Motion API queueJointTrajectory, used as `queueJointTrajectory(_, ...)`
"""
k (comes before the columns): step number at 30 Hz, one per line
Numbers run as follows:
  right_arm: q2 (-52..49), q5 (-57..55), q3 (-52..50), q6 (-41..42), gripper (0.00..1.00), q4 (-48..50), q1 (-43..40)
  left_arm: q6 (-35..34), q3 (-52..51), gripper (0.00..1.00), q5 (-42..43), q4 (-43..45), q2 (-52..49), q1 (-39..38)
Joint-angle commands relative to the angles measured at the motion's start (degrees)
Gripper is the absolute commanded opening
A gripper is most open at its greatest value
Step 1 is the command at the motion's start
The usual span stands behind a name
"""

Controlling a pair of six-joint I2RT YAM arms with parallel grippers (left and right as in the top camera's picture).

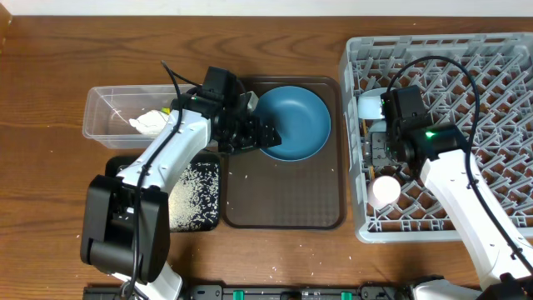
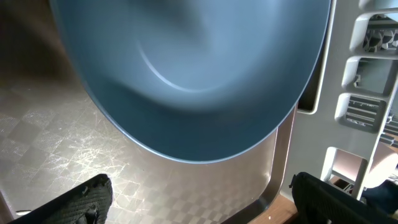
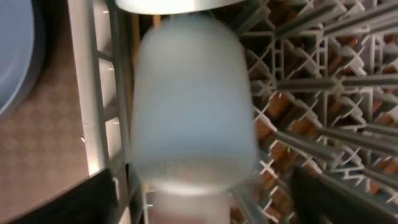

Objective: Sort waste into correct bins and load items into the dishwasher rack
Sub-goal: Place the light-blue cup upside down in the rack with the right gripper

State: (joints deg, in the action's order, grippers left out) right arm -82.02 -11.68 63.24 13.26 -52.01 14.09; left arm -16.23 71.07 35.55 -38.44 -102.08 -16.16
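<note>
Cup (image 3: 193, 106), light-blue, between spread right jaws, just released, in dishwasher rack (image 3: 323, 93).

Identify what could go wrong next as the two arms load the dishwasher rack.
1. The light-blue cup looks blurred between the open fingers of the right gripper, beside the dishwasher rack wall; it may be unsettled and tip among the pegs.
2. The left gripper is open near the rim of the dark-blue plate, which lies on the brown serving tray; its fingers may slip or shove the plate.
3. The pink cup lies close to the right arm and might get knocked.
</note>
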Motion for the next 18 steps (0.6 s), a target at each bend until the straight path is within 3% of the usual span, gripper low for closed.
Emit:
queueJointTrajectory(1,-0.15,-1.60,-0.31,0.39,0.94,0.22,-0.22,0.76,0.42,0.94,-0.92,-0.11,1.03,-0.02)
queueJointTrajectory(9,3.17,-1.16,3.80,-1.11,0.96,-1.16,-0.20,0.76,0.42,0.95,-0.92,-0.11,1.03,-0.02)
queueJointTrajectory(18,14.10,11.45,7.28,-1.09,0.99,-4.42,-0.20,0.68,0.42,0.95,-0.85,-0.11,1.03,-0.02)
